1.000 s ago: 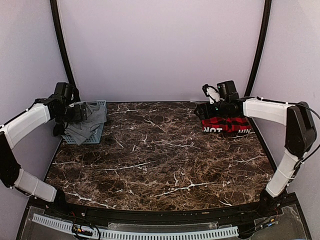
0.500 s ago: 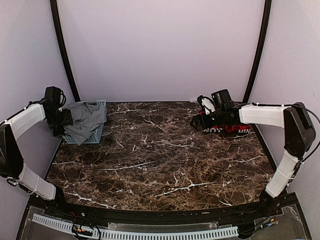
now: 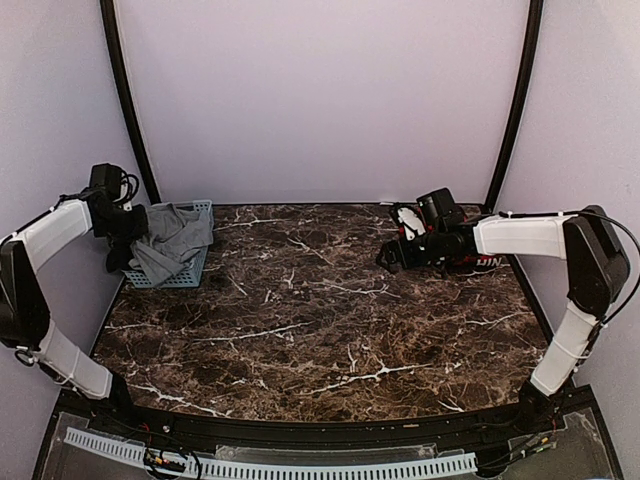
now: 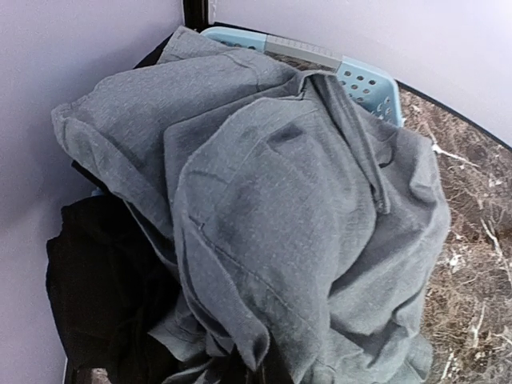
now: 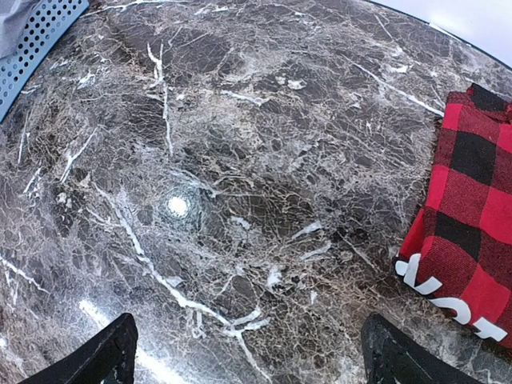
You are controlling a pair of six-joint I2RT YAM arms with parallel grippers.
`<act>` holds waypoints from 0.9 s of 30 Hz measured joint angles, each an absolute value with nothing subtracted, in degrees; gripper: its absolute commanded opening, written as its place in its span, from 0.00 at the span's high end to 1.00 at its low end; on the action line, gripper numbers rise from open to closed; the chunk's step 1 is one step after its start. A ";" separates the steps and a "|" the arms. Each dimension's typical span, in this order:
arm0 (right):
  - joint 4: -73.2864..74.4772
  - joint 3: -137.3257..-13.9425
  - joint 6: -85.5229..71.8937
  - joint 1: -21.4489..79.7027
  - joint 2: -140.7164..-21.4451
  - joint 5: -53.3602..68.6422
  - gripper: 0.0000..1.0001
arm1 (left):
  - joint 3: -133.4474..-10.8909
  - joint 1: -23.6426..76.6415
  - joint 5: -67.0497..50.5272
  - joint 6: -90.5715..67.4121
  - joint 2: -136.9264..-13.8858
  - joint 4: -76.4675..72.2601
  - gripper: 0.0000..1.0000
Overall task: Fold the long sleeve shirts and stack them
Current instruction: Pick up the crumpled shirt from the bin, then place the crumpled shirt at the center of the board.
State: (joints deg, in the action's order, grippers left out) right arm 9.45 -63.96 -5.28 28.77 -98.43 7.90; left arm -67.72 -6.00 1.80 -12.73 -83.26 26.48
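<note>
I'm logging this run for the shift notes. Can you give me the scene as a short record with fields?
grey shirt: crumpled, heaped in the blue basket, far left
plaid shirt: lying on the marble table, far right, white lettering at one edge
stacked: no, the shirts lie apart
left gripper: at the grey shirt; closed on the cloth
right gripper: open, empty, above bare table beside the plaid shirt

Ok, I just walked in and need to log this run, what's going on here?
It's a shirt-folding job on a marble table. The left gripper is at the grey shirt, heaped unfolded in a blue basket; it is closed on the cloth. The right gripper hangs open over bare table beside the folded plaid shirt, holding nothing. No stack yet.
</note>
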 measured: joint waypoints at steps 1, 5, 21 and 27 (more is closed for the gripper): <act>9.45 -63.88 -5.28 28.80 -98.43 7.90 0.07 | -67.72 -6.00 0.67 -12.82 -82.61 26.28 1.00; 9.96 -63.59 -5.39 28.82 -97.89 7.84 0.07 | -68.53 -6.07 -6.04 -13.47 -76.84 24.95 1.00; 10.68 -59.37 -9.21 28.91 -83.00 6.37 0.04 | -100.31 25.65 -40.88 -27.62 -75.57 6.85 0.95; 11.09 -57.63 -10.55 28.88 -80.44 2.39 0.02 | -100.79 39.72 -41.95 -22.79 -92.03 9.06 0.89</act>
